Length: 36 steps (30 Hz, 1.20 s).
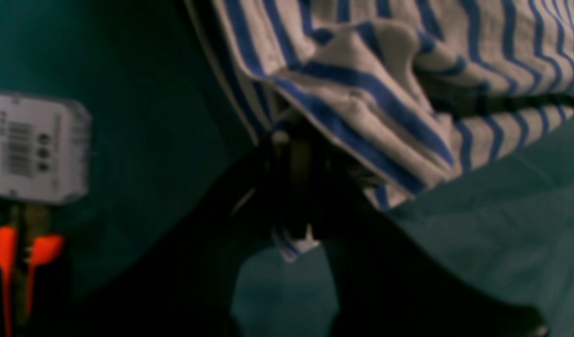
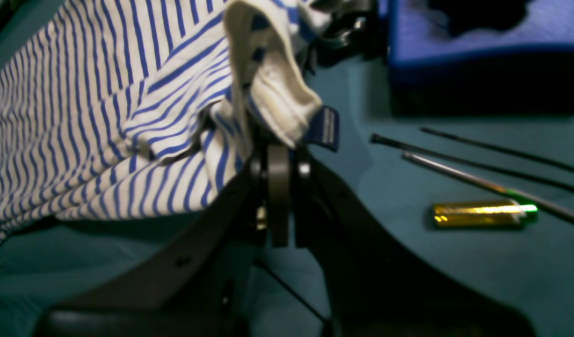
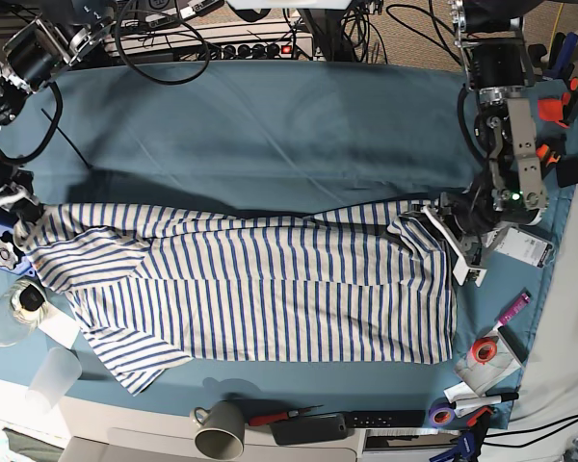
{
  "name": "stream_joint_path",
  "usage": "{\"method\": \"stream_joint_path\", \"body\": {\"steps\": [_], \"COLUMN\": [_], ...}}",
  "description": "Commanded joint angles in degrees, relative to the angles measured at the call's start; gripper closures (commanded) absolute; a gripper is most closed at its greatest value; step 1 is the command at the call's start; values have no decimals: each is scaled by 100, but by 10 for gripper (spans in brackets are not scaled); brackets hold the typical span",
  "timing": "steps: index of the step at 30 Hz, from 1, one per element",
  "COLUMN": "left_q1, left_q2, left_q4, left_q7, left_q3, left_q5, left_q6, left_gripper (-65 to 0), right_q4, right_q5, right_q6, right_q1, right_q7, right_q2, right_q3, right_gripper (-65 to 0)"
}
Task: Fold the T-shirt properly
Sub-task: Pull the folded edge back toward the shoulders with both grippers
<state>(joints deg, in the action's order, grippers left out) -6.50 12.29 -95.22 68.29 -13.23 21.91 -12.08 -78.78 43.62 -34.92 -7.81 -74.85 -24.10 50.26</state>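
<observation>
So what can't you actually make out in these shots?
- Left wrist view: fingers lost in dark blur under the T-shirt; white label unreadable.
- Right wrist view: blue box cut off by the top edge.
- Base view: right gripper half hidden at the frame edge.

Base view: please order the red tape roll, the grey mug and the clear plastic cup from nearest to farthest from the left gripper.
From the left gripper:
1. Red tape roll, just below it at the table's right edge.
2. Grey mug, front edge, middle.
3. Clear plastic cup, front left corner.
</observation>
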Motion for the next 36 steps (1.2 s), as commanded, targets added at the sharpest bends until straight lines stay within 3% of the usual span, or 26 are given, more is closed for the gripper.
{"method": "stream_joint_path", "body": {"steps": [1, 8, 18, 28, 36], "left_q1": [17, 457, 848, 1320, 1891], "left_q2": [192, 581, 581, 586, 599], "left_q4": [-179, -514, -682, -1108, -1314], "left_q7": [223, 144, 179, 74, 138], "left_q3": [-46, -46, -92, -844, -920], "left_q5": [-151, -144, -131, -103, -33], "left_q6": [2, 4, 4, 2, 2], "left_gripper": [0, 0, 0, 0, 0], "right_q4": [-122, -122, -245, -1082, -1080], "right_q5": [116, 503, 697, 684, 645], "right_q6": [2, -2, -15, -15, 24], "right_q1": [-42, 310, 807, 1287, 1733], "right_q7": [109, -59, -273, -291, -319], "right_q2": [-179, -177, -177, -175, -116], "right_q3": [151, 568, 570, 573, 575], "right_gripper": [0, 0, 0, 0, 0]}}
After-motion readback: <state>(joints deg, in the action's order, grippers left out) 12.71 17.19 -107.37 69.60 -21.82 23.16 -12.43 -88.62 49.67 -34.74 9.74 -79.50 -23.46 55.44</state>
